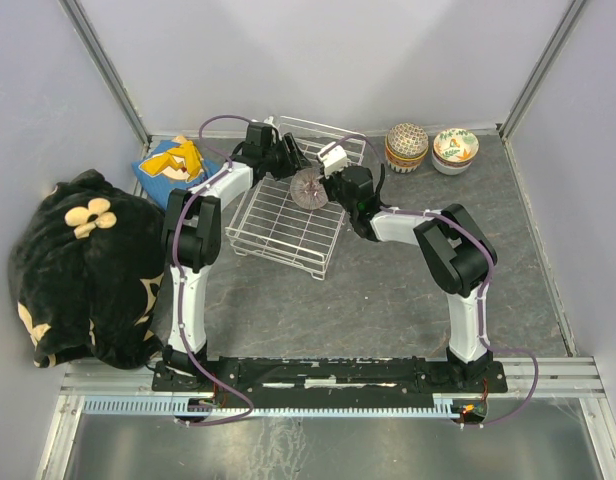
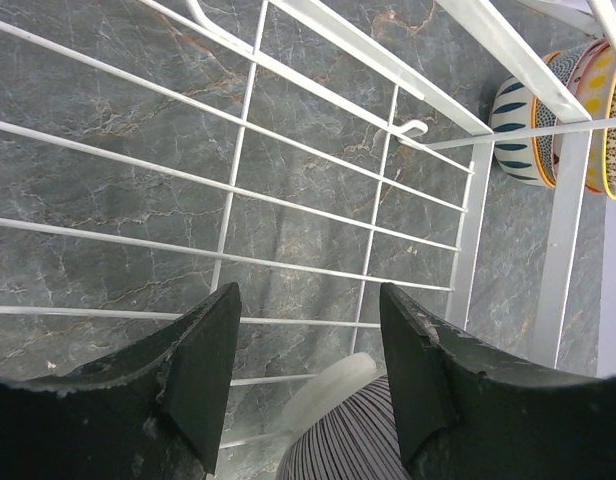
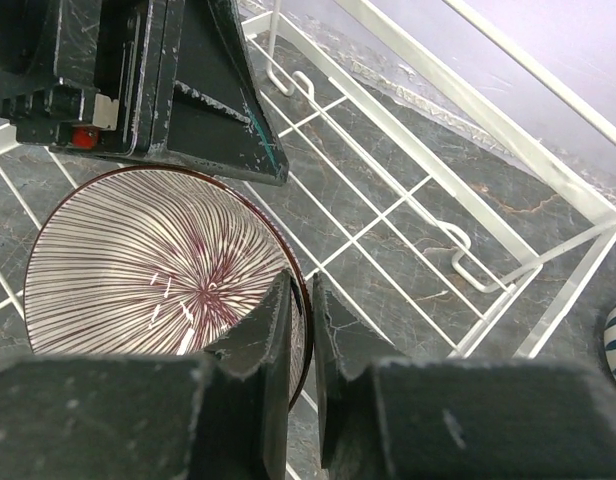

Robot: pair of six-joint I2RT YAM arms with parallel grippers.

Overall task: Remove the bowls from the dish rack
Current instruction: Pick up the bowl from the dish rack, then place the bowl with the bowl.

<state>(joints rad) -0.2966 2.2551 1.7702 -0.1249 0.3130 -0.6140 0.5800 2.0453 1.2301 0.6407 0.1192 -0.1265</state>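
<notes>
White wire dish rack (image 1: 278, 225) sits mid-way across the table (image 1: 388, 300), with 1 purple-striped bowl (image 3: 158, 270) inside it. The right gripper (image 3: 300, 290) is clenched on that bowl's rim, 1 finger inside and 1 outside. The left gripper (image 2: 308, 300) hangs over the opposite rim, jaws parted, clamping nothing. Outside the rack, far right, 2 stacks of bowls (image 1: 407, 146) stand side by side.

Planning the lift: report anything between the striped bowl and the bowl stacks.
The side wall of the dish rack and the right gripper lie between the striped bowl and the bowl stacks. The left gripper hangs close over the bowl's other edge.
</notes>
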